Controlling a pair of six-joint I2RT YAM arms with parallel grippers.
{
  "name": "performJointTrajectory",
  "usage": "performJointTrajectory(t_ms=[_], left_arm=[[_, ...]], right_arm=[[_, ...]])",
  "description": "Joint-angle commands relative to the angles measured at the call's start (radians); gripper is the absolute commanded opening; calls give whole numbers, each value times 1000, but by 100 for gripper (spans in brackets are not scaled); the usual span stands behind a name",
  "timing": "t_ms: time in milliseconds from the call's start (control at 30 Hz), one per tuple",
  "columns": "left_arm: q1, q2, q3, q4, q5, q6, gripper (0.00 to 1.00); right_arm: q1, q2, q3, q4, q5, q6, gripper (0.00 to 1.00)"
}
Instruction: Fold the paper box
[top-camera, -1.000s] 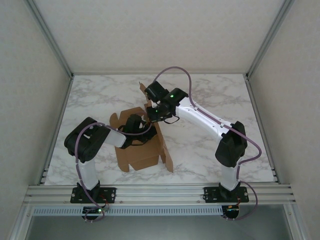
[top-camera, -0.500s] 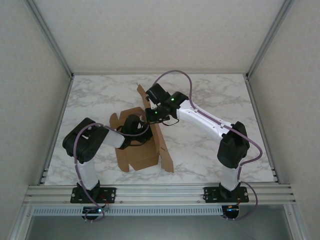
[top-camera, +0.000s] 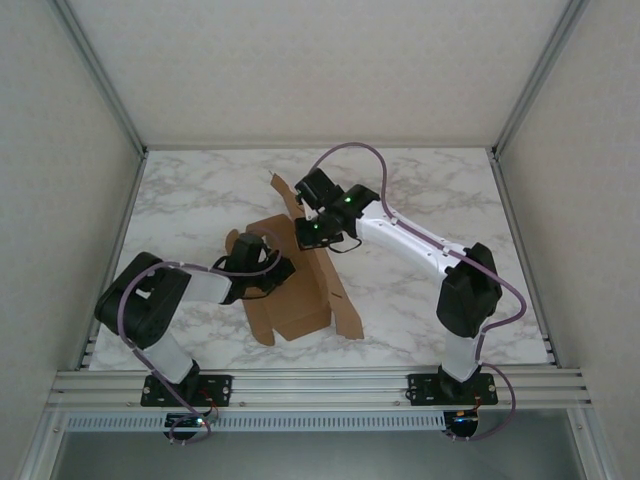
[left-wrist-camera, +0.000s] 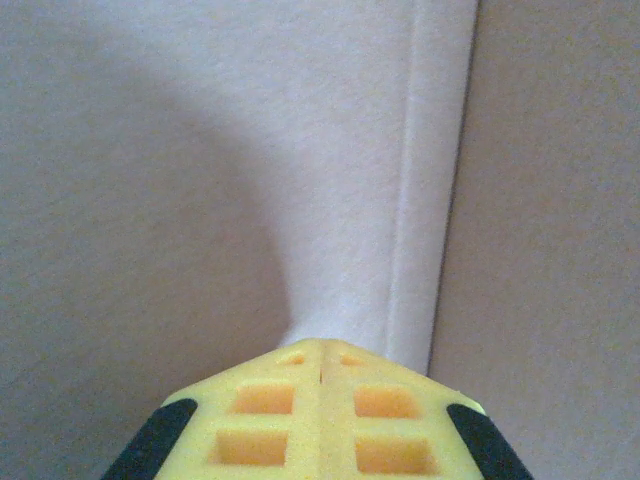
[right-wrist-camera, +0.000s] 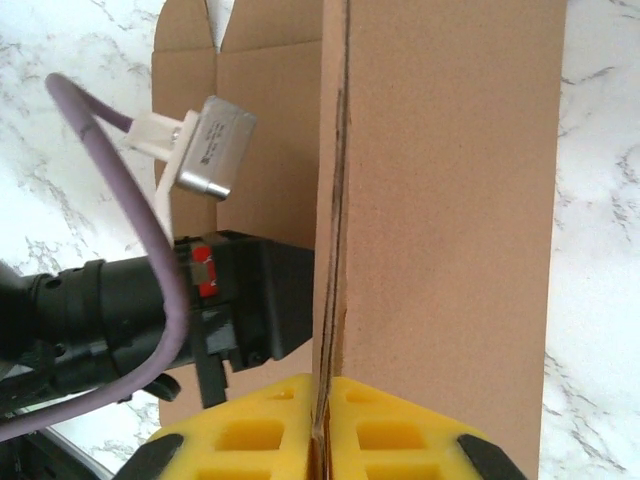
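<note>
**A:** Where does the plain brown die-cut cardboard box (top-camera: 292, 308) sit, and how far along is it?

**B:** It lies mid-table on the white marble tabletop (top-camera: 430, 190), under and between the two pincers. It looks partly raised: the base panel is flat below them, and one long wall stands up along the side where the right pincer (top-camera: 306, 234) meets it. A shorter notched wall rises just beyond the left pincer (top-camera: 283, 270).

**A:** What are the pincers doing?

**B:** The right pincer's yellow pads are pressed together on the top edge of the long wall, pinching it. From its wrist, the wall panel (right-wrist-camera: 440, 200) runs straight away from the fingertips. The left pincer is pressed together with nothing between its pads. Its tip appears to push against the inner cardboard face (left-wrist-camera: 200, 150), just beside a crease.

**A:** What remains to be done?

**B:** Most of the folding, by the look of it. A loose end flap pokes up beyond the right pincer, and the long wall's outer flap splays down towards the tabletop. Nothing seems tucked or locked, and no lid is closed.
</note>
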Motion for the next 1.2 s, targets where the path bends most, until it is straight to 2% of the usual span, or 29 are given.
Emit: performJointTrajectory(t_ms=[0,300,533,633,867,1000,1167], left_arm=[[9,-25,-23,-52,-31,42,0],[15,-72,-54,-91,-62,64,0],[15,-79,-52,-106,-76,69,0],[15,-76,-48,-108,-77,71,0],[15,-73,-37,-111,-77,69,0],[15,-78,-31,-110,-75,65,0],[15,-96,-28,-111,-72,60,0]], right_arm=[[-26,-28,-20,-99,58,-24,10],[-111,-103,-19,-203,235,-117,11],[-112,-76,-17,-252,431,-207,11],[-87,-32,-3,-279,573,-254,10],[88,112,45,-304,1084,-427,9],[133,194,47,-290,1237,-490,9],[164,230,35,-244,1309,-534,8]])
